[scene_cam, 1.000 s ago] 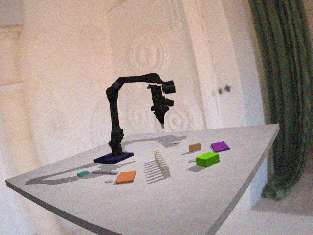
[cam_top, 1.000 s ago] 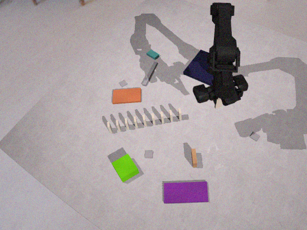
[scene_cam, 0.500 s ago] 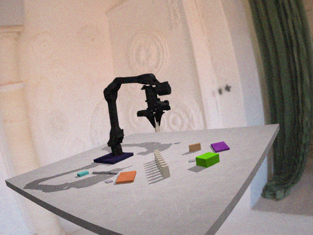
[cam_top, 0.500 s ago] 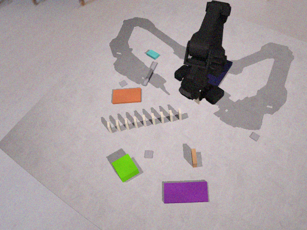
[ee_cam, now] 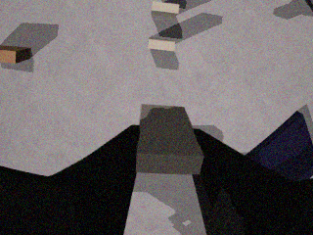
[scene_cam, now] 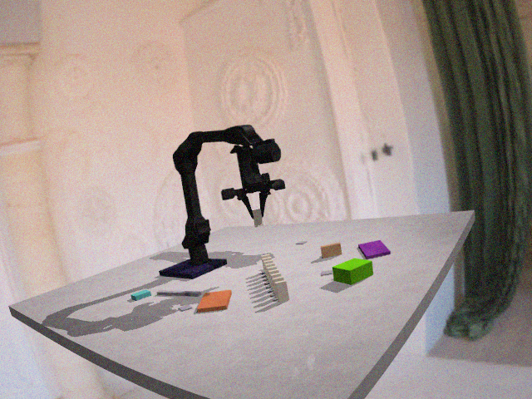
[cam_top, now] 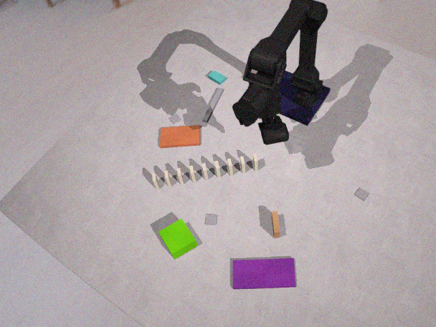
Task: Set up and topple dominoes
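Several cream dominoes stand upright in an evenly spaced row [cam_top: 205, 171] [scene_cam: 281, 291]. The row's right end domino [cam_top: 255, 162] [ee_cam: 161, 45] stands nearest the gripper in the wrist view. My gripper [scene_cam: 257, 214] [ee_cam: 164, 135] is shut on a domino [scene_cam: 257, 219] [ee_cam: 169, 164], which looks grey in shadow and hangs down from the fingertips, roughly upright. It is high above the table, off the row's right end. In the top view the fingertips and the held domino are hidden behind the hand.
A tan block [cam_top: 276, 224] [scene_cam: 331, 250] [ee_cam: 7, 55] stands apart. A green block [cam_top: 178, 238] [scene_cam: 352, 271], a purple slab [cam_top: 263, 273], an orange slab [cam_top: 180, 136], a grey bar [cam_top: 213, 104], a teal block [cam_top: 216, 77] and small grey tiles lie around the row.
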`<state>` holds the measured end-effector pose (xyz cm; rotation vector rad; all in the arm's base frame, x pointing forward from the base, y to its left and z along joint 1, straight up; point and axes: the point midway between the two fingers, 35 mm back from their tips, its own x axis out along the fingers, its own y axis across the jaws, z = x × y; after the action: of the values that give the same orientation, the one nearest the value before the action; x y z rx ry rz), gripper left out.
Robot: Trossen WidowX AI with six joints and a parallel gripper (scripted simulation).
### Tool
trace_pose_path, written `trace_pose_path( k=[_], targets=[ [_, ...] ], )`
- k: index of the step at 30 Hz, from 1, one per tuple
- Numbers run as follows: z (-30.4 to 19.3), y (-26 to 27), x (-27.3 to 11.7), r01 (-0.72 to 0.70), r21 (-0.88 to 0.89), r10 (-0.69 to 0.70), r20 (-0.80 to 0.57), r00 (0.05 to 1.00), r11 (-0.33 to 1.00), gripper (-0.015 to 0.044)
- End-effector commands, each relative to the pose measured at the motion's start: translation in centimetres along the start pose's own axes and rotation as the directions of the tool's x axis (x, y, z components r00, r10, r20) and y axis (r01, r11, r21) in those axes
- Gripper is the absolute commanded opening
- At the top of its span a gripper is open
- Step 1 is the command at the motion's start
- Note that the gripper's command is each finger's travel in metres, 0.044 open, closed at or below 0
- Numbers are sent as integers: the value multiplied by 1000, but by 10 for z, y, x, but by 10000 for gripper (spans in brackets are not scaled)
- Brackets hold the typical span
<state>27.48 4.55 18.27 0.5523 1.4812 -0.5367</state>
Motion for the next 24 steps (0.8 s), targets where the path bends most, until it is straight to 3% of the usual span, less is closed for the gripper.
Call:
trace_pose_path(
  k=[1,24],
  targets=[
    [0,0,2,-5,19,5,-1,1000,1000,107],
    [3,4,99,-6,19,6,-2,1000,1000,107]
  ],
)
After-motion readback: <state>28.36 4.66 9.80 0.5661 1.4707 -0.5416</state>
